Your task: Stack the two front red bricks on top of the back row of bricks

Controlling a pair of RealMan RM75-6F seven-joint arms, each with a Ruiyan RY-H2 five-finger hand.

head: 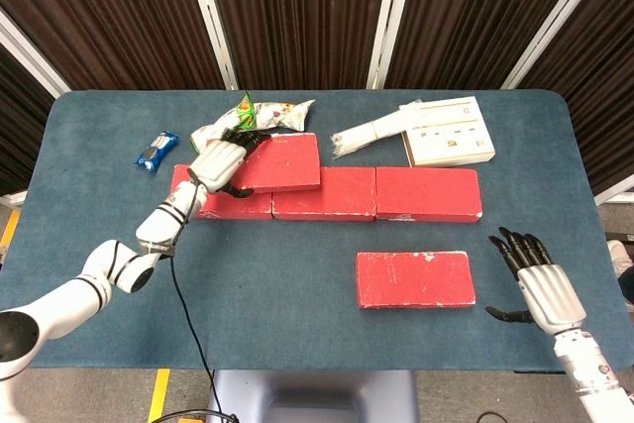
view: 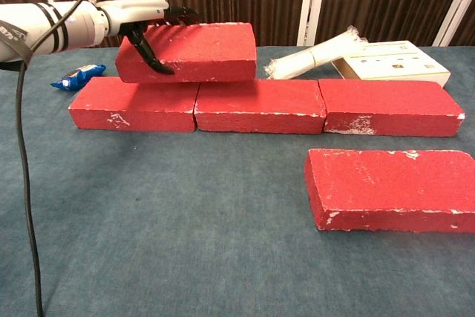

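Counting five red bricks, two robot hands

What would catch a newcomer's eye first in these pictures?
Most striking is the red brick held by the left robot hand, on or just over the back row of bricks at its left end. Next, the lone red brick lying front right, with the right robot hand open beside it.
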